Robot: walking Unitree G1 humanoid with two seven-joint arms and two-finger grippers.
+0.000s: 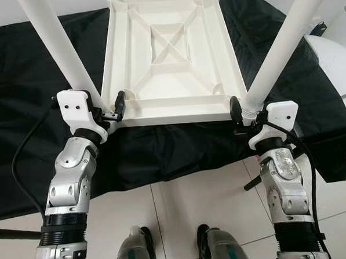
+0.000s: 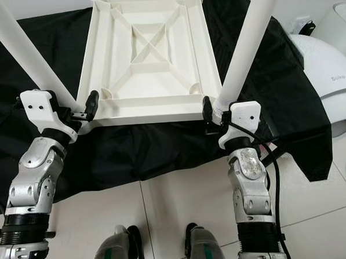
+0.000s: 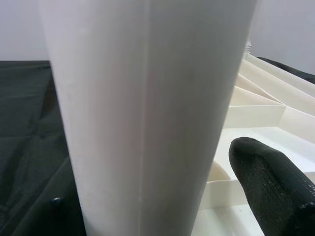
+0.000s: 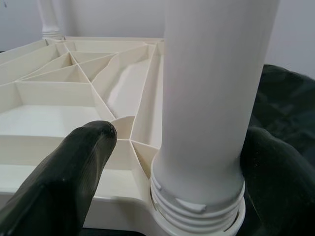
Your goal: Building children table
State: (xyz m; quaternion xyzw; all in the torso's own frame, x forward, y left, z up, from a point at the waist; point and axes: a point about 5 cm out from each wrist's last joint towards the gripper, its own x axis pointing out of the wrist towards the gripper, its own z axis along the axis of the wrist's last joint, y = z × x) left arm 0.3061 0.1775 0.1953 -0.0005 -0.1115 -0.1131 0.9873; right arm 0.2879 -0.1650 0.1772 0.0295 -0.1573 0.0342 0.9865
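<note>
Robot feet (image 1: 173, 245) at 6 o'clock, left gripper (image 1: 111, 112) and right gripper (image 1: 242, 117) each have open fingers around a white leg (image 1: 64, 48) at upturned tabletop (image 1: 169, 54) corners, 12 o'clock, likely screwing them in.

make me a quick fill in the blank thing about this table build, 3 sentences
1. The white tabletop lies upside down on a ____ cloth.
2. The right gripper has its fingers around the base of a white ____ at the tabletop's near corner.
3. In the right wrist view, the bottom of the near right leg shows screw ____ where it meets the corner socket.

Missing words: black; leg; threads
</note>
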